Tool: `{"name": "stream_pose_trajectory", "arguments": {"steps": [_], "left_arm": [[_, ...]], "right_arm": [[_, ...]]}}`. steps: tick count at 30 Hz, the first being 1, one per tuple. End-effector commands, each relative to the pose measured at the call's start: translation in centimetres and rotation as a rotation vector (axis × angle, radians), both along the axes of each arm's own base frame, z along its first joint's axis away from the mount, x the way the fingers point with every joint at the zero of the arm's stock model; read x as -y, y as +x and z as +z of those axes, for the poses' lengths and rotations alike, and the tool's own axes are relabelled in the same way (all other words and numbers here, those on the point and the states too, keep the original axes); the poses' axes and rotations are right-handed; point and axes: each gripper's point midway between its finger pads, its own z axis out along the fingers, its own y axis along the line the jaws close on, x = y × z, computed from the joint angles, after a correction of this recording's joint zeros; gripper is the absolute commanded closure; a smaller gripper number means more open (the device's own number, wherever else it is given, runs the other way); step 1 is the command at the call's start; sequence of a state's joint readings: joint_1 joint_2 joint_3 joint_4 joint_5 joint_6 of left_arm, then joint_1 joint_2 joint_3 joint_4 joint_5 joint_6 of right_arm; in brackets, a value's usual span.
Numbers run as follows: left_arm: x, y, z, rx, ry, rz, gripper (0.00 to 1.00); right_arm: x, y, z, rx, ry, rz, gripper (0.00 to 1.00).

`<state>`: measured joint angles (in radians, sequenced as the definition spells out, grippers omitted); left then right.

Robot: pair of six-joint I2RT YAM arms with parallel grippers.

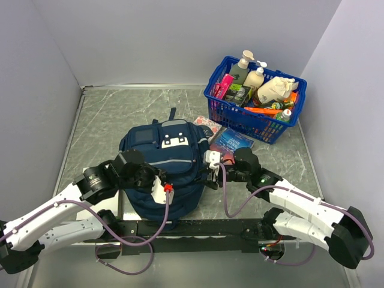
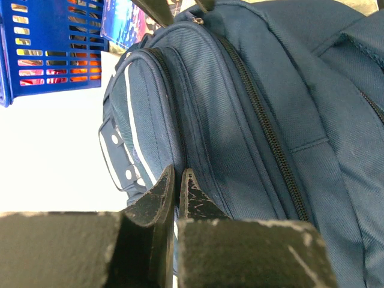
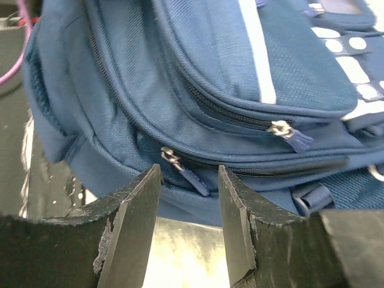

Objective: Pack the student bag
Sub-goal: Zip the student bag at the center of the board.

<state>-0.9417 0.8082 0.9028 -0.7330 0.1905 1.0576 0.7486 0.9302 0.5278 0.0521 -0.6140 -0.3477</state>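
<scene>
Right wrist view: the right gripper, jaws parted and empty, is set astride a zip pull on the student bag, laid on the table. The left gripper is closed tight at the bag's side. Unzipping is judged the step in hand; the pull must next be pinched.

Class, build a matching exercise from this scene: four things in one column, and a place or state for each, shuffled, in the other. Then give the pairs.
Column one
1. student bag
2. blue basket
3. left claw
4. right claw

Column two
a. open, facing a zip pull
b. far right corner
c. shut, tips against navy fabric
d. lying between the two arms

Pairs: 1-d, 2-b, 3-c, 4-a
</scene>
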Motion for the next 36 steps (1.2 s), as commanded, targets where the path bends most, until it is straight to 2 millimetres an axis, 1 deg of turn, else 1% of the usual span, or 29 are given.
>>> {"name": "stream_pose_trajectory", "arguments": {"steps": [1, 3, 4, 6, 9, 10, 12, 13, 16, 19, 21, 22, 23, 25, 26, 29, 30, 31, 32, 33, 34, 36], "left_arm": [[1.3, 0.2, 4.1, 0.118, -0.128, -0.059, 0.99], [1.2, 0.1, 4.1, 0.119, -0.128, -0.060, 0.99], [1.2, 0.1, 4.1, 0.120, -0.129, -0.060, 0.99], [1.3, 0.1, 4.3, 0.124, -0.141, -0.061, 0.99], [1.3, 0.2, 4.5, 0.131, -0.143, -0.060, 0.99], [1.3, 0.2, 4.8, 0.133, -0.146, -0.060, 0.99], [1.3, 0.2, 5.1, 0.135, -0.146, -0.061, 0.99], [1.3, 0.3, 5.6, 0.139, -0.154, -0.060, 0.99], [1.2, 0.2, 6.4, 0.142, -0.165, -0.062, 0.99], [1.0, 0.1, 6.9, 0.146, -0.175, -0.060, 0.99], [1.0, 0.2, 7.0, 0.147, -0.177, -0.059, 0.99], [0.9, 0.1, 7.1, 0.148, -0.179, -0.060, 0.99], [0.9, 0.1, 7.1, 0.147, -0.178, -0.060, 0.99], [0.8, 0.1, 7.1, 0.148, -0.179, -0.056, 0.99], [0.8, 0.1, 7.3, 0.152, -0.182, -0.057, 0.99], [0.7, 0.2, 7.4, 0.161, -0.187, -0.052, 0.99], [0.7, 0.2, 7.3, 0.159, -0.186, -0.047, 0.99], [0.7, 0.2, 7.1, 0.151, -0.185, -0.047, 0.96], [0.9, -0.1, 7.0, 0.119, -0.200, -0.044, 0.73], [1.0, -0.3, 6.9, 0.096, -0.213, -0.045, 0.65], [1.3, -0.7, 6.6, 0.064, -0.223, -0.052, 0.62], [1.9, -1.6, 6.5, -0.023, -0.267, -0.058, 0.53]], "right_arm": [[-1.1, -1.5, 1.6, 0.049, 0.032, 0.134, 0.49], [-0.9, -1.7, 1.3, 0.046, 0.032, 0.135, 0.49], [-0.9, -1.8, 1.6, 0.060, 0.046, 0.134, 0.49], [-1.0, -1.6, 1.5, 0.059, 0.042, 0.128, 0.49], [-1.3, -1.5, 0.9, 0.048, 0.020, 0.135, 0.50], [-1.5, -1.5, 0.4, 0.039, 0.008, 0.141, 0.50], [-1.6, -1.2, 0.0, 0.044, -0.006, 0.128, 0.51], [-1.7, -1.1, -0.6, 0.036, -0.023, 0.121, 0.51], [-1.7, 0.0, -1.5, 0.043, -0.059, 0.072, 0.53], [-1.7, 0.8, -1.6, 0.055, -0.073, 0.038, 0.57], [-1.9, 1.1, -1.4, 0.062, -0.065, 0.029, 0.66], [-1.9, 1.2, -1.7, 0.056, -0.073, 0.024, 0.69], [-1.9, 1.3, -1.8, 0.052, -0.077, 0.022, 0.77], [-2.0, 1.4, -2.2, 0.046, -0.085, 0.018, 0.82], [-1.9, 1.5, -2.3, 0.044, -0.085, 0.011, 0.88], [-1.8, 1.7, -2.3, 0.046, -0.088, -0.010, 1.00], [-1.7, 1.8, -2.0, 0.047, -0.084, -0.014, 1.00], [-1.6, 1.8, -1.6, 0.055, -0.073, -0.024, 1.00], [-1.6, 1.7, -1.4, 0.058, -0.063, -0.028, 1.00], [-1.4, 1.7, -0.4, 0.072, -0.036, -0.034, 1.00], [-1.4, 1.6, -0.1, 0.075, -0.023, -0.036, 1.00], [-1.3, 1.3, 0.3, 0.074, -0.003, -0.038, 1.00]]}}
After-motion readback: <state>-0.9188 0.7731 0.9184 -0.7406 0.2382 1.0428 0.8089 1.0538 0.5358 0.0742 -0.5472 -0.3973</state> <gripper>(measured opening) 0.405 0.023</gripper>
